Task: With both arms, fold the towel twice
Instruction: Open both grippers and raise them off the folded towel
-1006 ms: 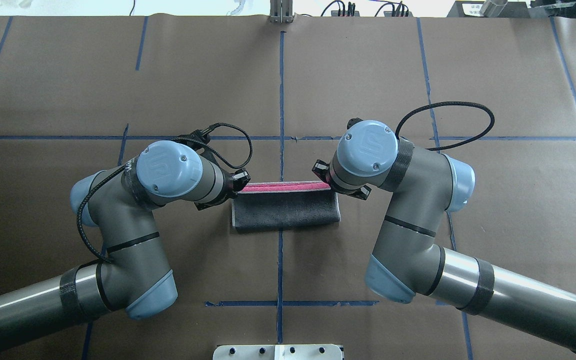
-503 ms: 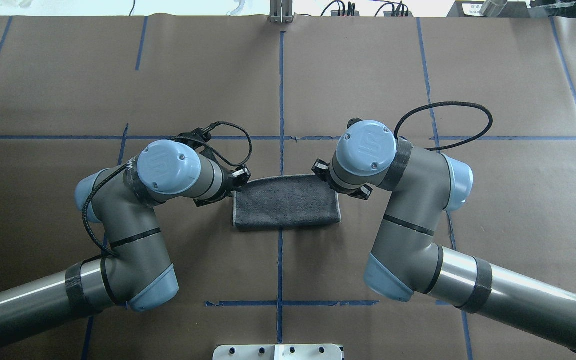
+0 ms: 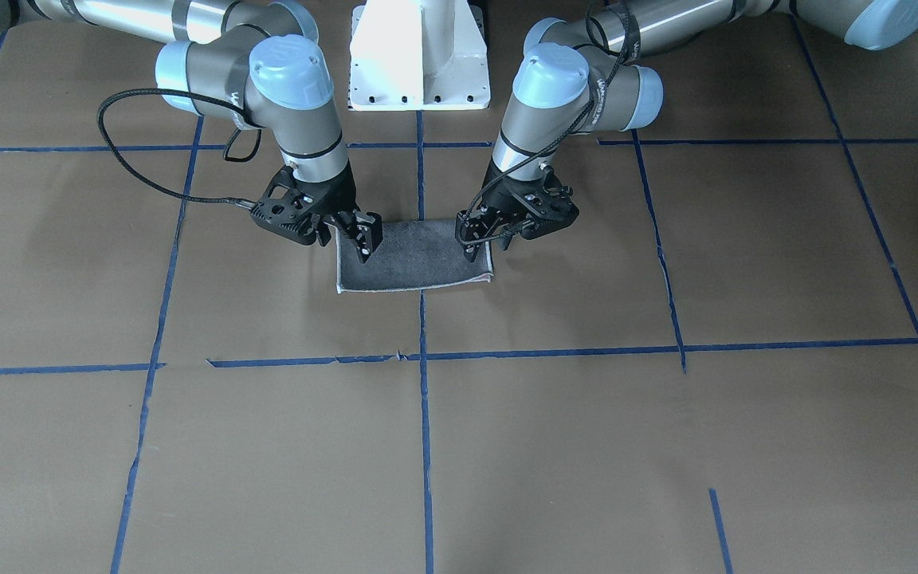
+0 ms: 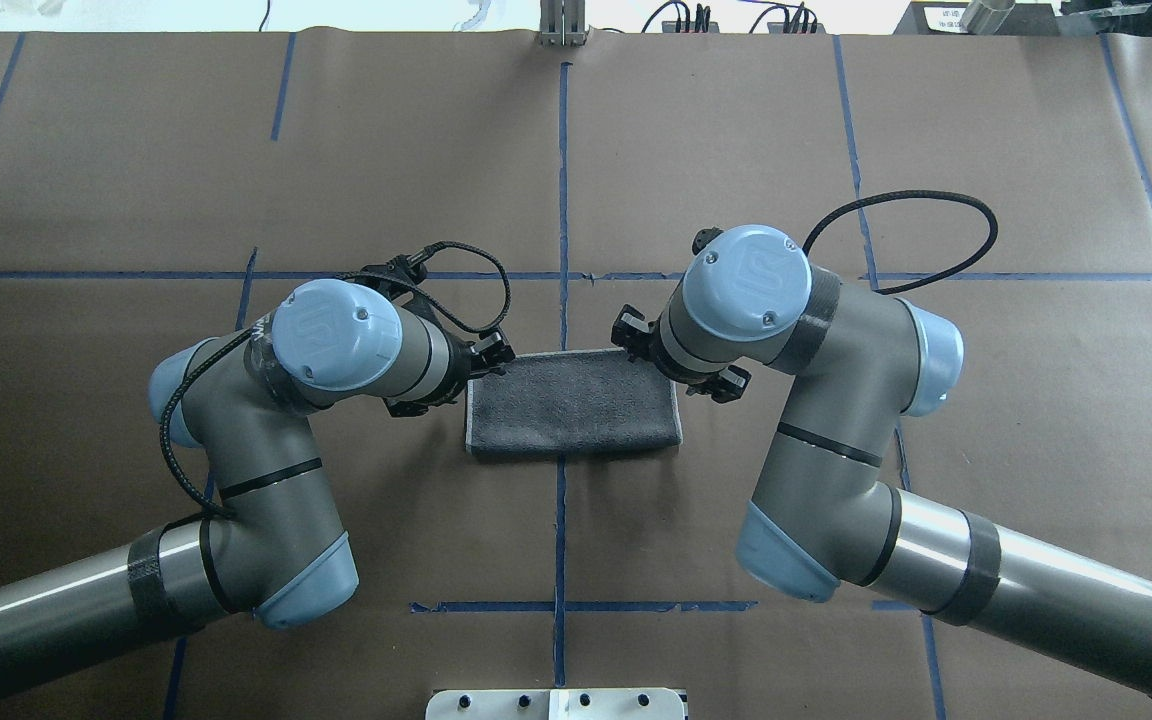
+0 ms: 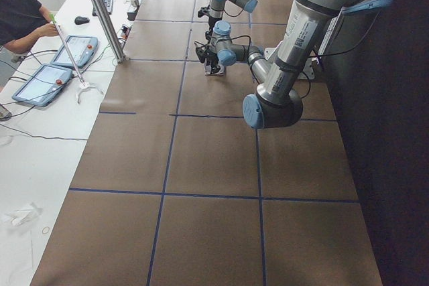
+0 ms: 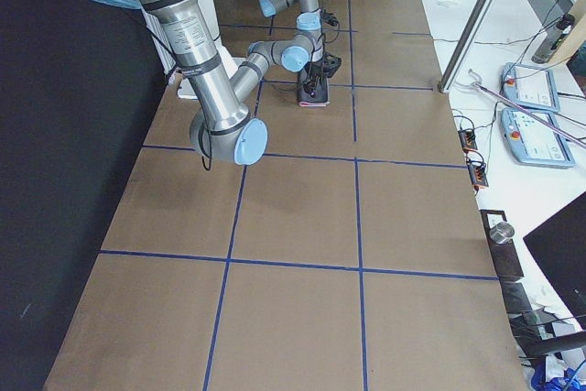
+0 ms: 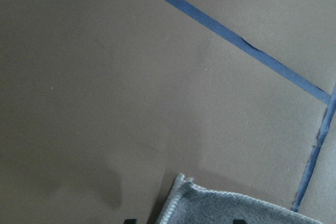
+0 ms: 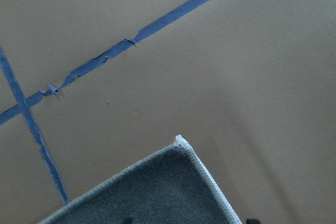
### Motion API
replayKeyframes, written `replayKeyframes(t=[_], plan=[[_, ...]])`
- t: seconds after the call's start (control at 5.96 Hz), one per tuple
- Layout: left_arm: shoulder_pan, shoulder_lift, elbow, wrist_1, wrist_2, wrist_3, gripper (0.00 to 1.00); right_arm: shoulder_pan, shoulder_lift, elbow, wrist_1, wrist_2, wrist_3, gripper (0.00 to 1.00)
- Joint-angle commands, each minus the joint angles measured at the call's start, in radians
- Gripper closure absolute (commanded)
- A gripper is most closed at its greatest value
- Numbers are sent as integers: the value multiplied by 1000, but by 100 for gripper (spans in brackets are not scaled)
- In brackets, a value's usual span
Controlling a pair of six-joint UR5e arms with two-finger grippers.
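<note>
The towel (image 4: 573,405) lies flat at the table's centre, folded into a grey rectangle with a pale stitched edge; it also shows in the front view (image 3: 415,259). My left gripper (image 4: 489,357) hovers over its far left corner, and my right gripper (image 4: 633,340) over its far right corner. Both are open and empty. In the front view the right gripper (image 3: 361,239) and left gripper (image 3: 479,237) stand just above the towel's ends. The left wrist view shows a towel corner (image 7: 231,208) below; the right wrist view shows the other corner (image 8: 157,192).
Brown paper with blue tape lines (image 4: 561,200) covers the table. The white pedestal base (image 3: 419,56) stands behind the towel. Tablets are at the far side of the table.
The far edge, held up with pink showing, has been laid down so only grey shows. Both grippers have let go, and the right one has drawn back a little from the towel.
</note>
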Motion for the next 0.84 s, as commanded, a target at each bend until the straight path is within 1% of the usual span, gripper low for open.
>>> replayKeyframes(t=[0.0, 0.17, 0.34, 0.5, 0.67], plan=[[17, 8, -27, 8, -2, -147, 33, 37, -68, 90, 1, 72, -2, 23], [25, 14, -29, 11, 1, -228, 33, 66, -81, 109, 1, 100, -2, 23], [33, 23, -29, 13, 1, -273, 27, 78, -90, 121, 1, 110, -2, 22], [43, 31, -29, 14, -1, -290, 23, 82, -90, 121, 1, 113, -2, 16], [56, 29, -33, 34, -1, -319, 22, 82, -87, 123, 1, 113, -2, 15]])
